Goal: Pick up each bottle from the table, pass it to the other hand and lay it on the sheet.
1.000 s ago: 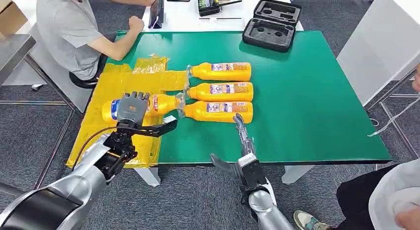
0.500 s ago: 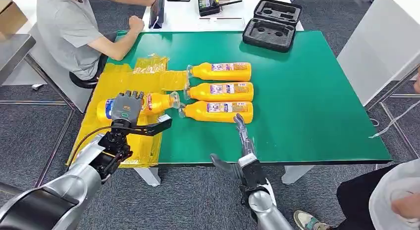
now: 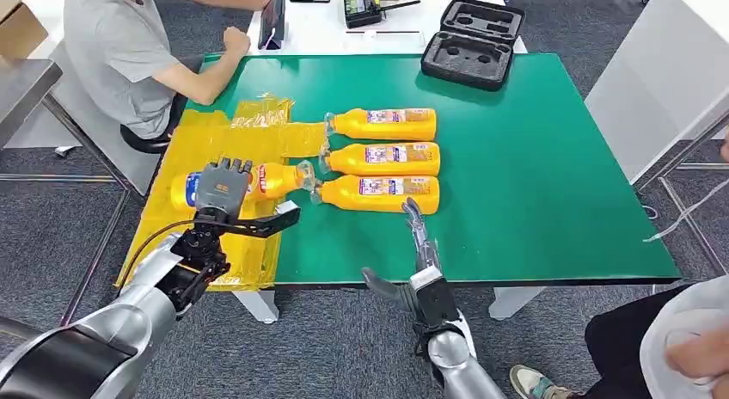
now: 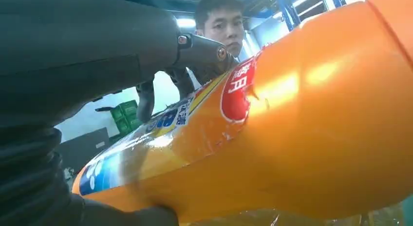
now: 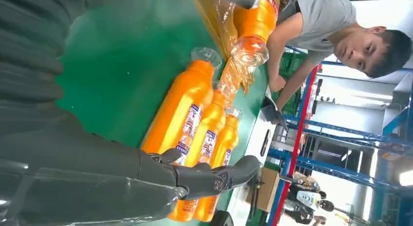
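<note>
A: Head view first: we see the green table as the biggest thing, and on its left part the yellow sheet, which hangs a little over the left and near edges.

B: Yes. At the far left a person in a grey shirt sits with one arm on the table corner. On the far side, right of the middle, lies an open black case.

A: Then the bottles. We count three orange bottles lying in a row side by side near the middle of the table, just right of the sheet, caps pointing left.

B: And a fourth, the held bottle, is over the sheet, lying flat with its cap to the right, near the caps of the row.

A: Our left hand grips it around the body; in the left wrist view the fingers wrap over the label.

B: Our right hand is at the near table edge, holding nothing, fingers stretched toward the nearest bottle of the row and the thumb out to the left.
</note>
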